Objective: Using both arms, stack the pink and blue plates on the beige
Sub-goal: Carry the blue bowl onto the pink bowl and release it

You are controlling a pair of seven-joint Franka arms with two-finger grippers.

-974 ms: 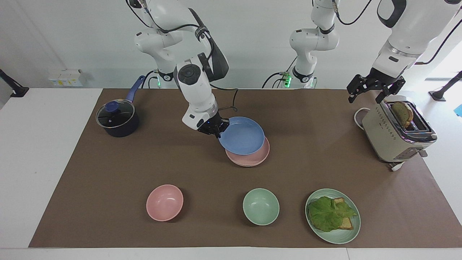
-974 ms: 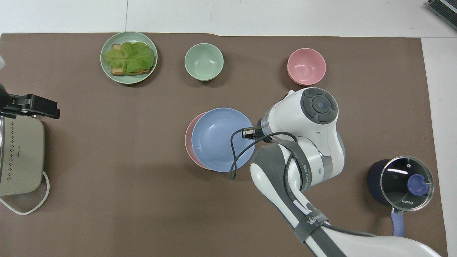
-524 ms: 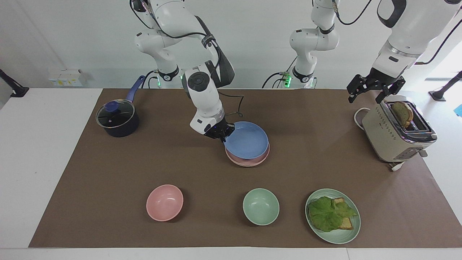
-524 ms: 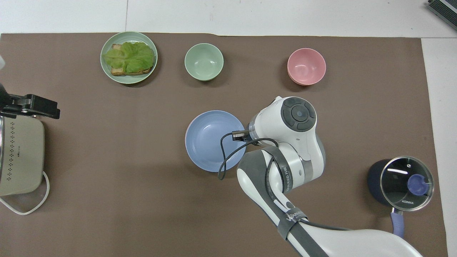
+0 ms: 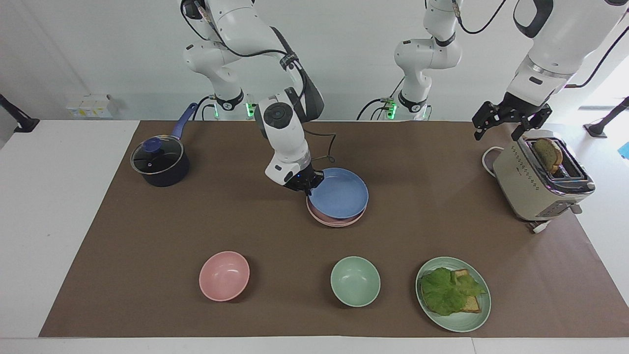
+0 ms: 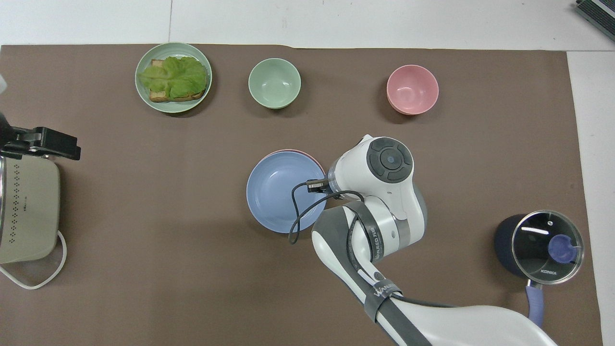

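Note:
The blue plate lies low over the pink plate in the middle of the mat, almost covering it. Only a thin pink edge shows past it from overhead. My right gripper is shut on the blue plate's rim, on the side toward the right arm's end of the table. Whether the blue plate rests fully on the pink one I cannot tell. The beige plate is hidden. My left gripper waits open in the air over the toaster, holding nothing.
A beige toaster with bread in a slot stands at the left arm's end. A lidded dark pot stands at the right arm's end. Farther from the robots sit a pink bowl, a green bowl and a green plate carrying a lettuce sandwich.
My right gripper has brought the blue plate down and centred it over the pink plate, which showed much more a second ago. The left arm has not moved.

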